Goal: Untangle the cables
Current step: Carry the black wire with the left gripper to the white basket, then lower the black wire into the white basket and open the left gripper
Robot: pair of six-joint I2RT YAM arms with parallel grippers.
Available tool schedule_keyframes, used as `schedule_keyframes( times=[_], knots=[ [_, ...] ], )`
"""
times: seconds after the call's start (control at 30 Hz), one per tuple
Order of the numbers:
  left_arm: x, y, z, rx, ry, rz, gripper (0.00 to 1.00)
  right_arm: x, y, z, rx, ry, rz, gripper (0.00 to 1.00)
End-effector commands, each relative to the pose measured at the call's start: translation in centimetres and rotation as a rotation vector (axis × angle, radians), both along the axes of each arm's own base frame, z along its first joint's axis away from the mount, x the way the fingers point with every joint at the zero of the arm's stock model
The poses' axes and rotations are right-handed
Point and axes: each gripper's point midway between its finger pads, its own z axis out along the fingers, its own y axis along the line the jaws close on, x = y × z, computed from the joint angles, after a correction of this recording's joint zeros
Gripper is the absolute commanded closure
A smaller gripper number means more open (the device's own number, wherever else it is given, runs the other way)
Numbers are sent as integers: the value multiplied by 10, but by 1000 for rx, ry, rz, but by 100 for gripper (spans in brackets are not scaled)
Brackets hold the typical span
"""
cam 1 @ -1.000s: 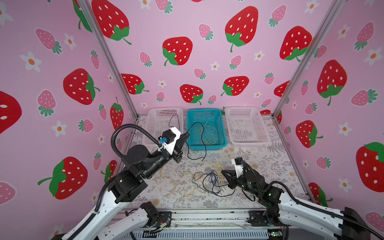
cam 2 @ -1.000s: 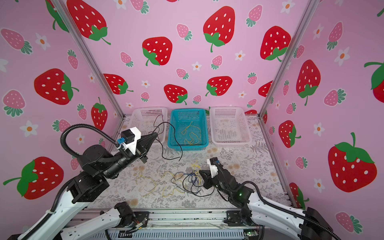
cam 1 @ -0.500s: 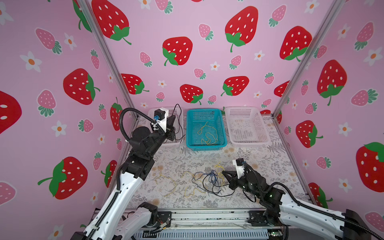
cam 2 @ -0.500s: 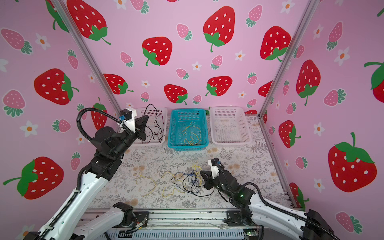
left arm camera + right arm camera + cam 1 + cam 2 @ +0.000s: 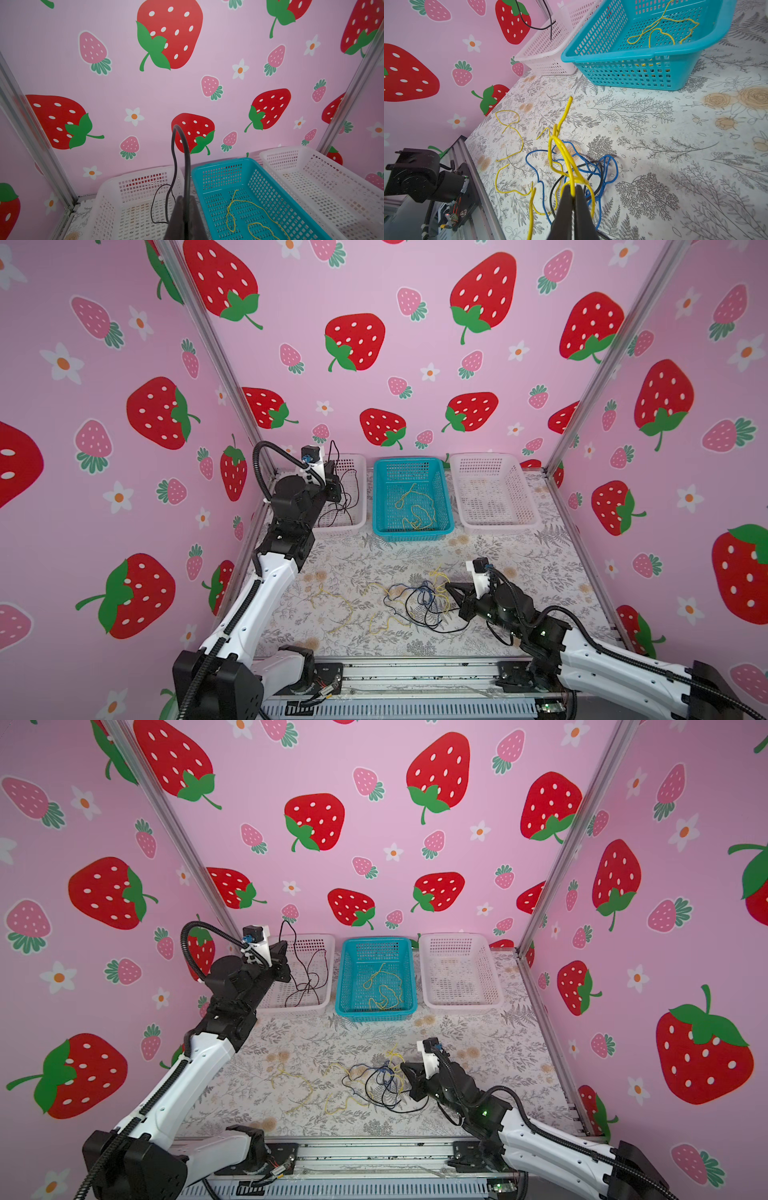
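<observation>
Two tight grips: left gripper point(image 5: 184, 198) on black cable point(image 5: 188, 170) over white basket point(image 5: 141, 187), right gripper point(image 5: 572, 190) on yellow cable point(image 5: 569, 168).

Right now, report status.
Left end effector shut on black cable over left white basket. Right end effector shut on yellow cable, tangled with blue cable.

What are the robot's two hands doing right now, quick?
Left gripper: closed, holding a black cable.
Right gripper: closed, pinching a yellow cable.
</observation>
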Motion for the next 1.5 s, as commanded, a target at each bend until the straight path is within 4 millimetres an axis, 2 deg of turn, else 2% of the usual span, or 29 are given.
schedule_keyframes(
  times=[0.0, 0.27, 0.43, 0.67, 0.93, 1.07, 1.2, 1.27, 1.47],
  knots=[
    [4, 15, 21, -9, -75, 55, 100, -1, -1, -2, 2, 8, 0, 100],
    [20, 32, -17, 7, -5, 125, 100, -2, -2, -3, 8, 13, 1, 100],
    [29, 44, -32, 8, 29, 172, 100, -2, -4, -3, 10, 14, -2, 100],
    [39, 53, -58, 17, 94, 217, 100, -3, -5, -6, 11, 22, -6, 100],
    [44, 52, -99, -11, 186, 219, 100, -4, -5, -6, 12, 24, -3, 100],
    [44, 52, -109, -17, 209, 220, 100, -4, -5, -6, 14, 24, -3, 100],
    [45, 51, -114, -17, 223, 213, 95, -4, -5, -6, 15, 23, -5, 100],
    [45, 51, -116, -20, 228, 212, 89, -3, -5, -6, 14, 24, -5, 100],
    [45, 49, -119, -27, 240, 202, 85, -4, -5, -6, 13, 26, -3, 100]
  ],
)
